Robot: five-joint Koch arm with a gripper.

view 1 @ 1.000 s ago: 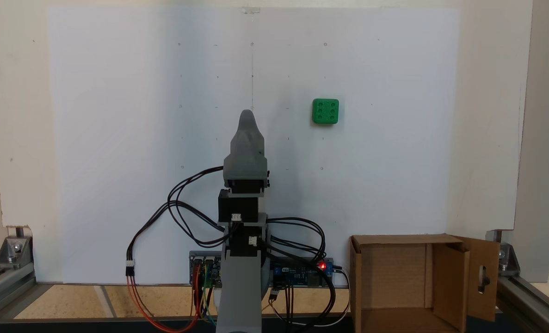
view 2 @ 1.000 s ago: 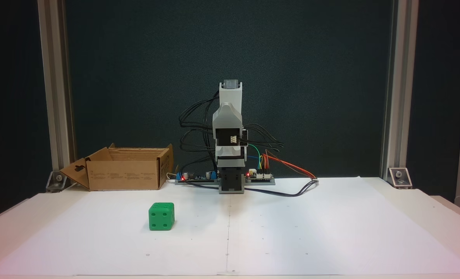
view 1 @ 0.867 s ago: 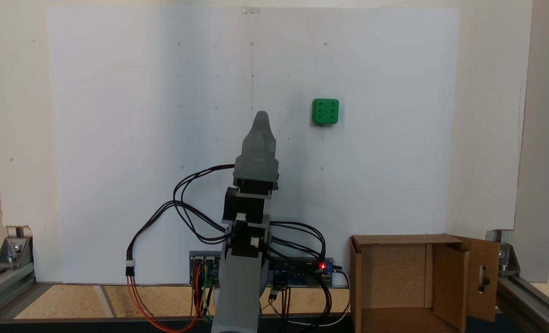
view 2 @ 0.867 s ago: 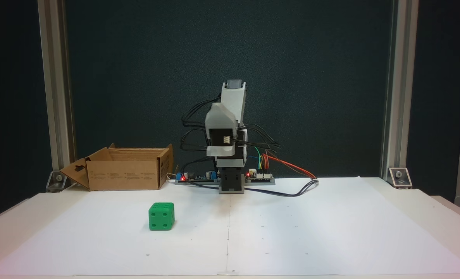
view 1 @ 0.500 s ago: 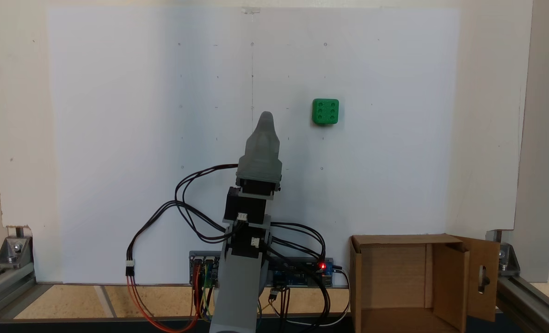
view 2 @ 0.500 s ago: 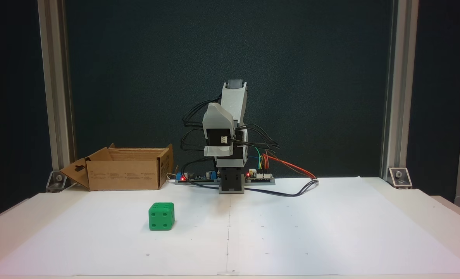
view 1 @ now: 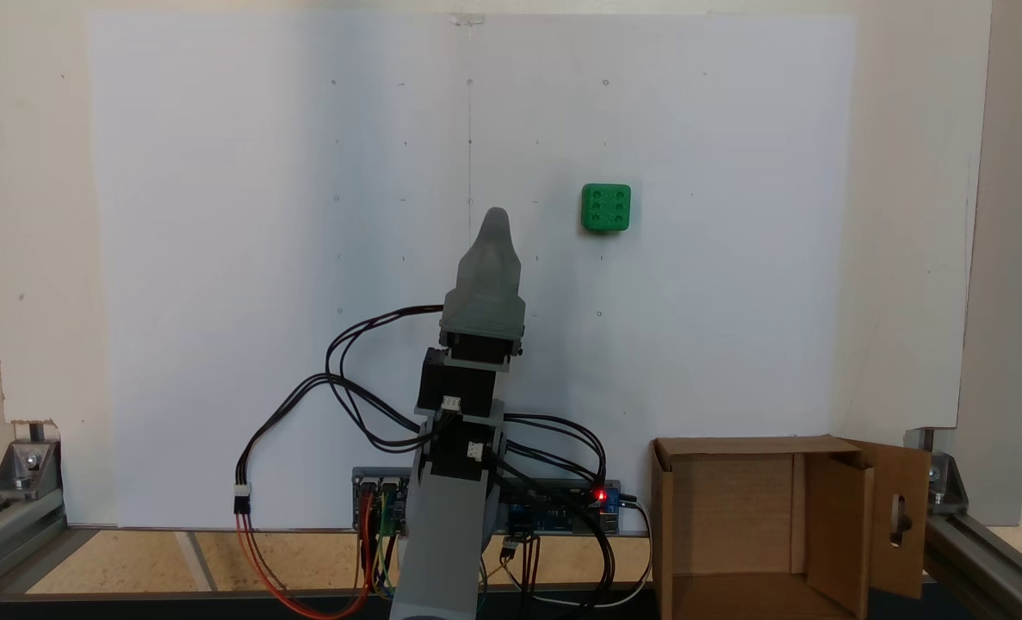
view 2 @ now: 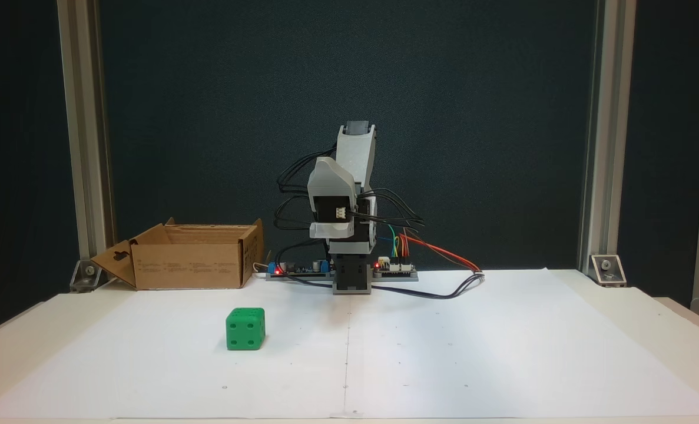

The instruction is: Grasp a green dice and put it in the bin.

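Nearest us in a fixed view, the green dice [view 2: 245, 328] sits on the white paper sheet [view 2: 443, 353] covering the tabletop [view 2: 667, 318], four pips facing us. Behind it, at the rear edge, we see the bin [view 2: 190, 259], a cardboard box with a slotted flap folded out, well apart from the dice. Beside it stands the arm [view 2: 349, 235], folded up over its base. From above, the dice [view 1: 606, 207] shows six pips, right of the jaws; their single grey tip hides the gap, so we cannot tell their state. The bin [view 1: 734, 517] is open.
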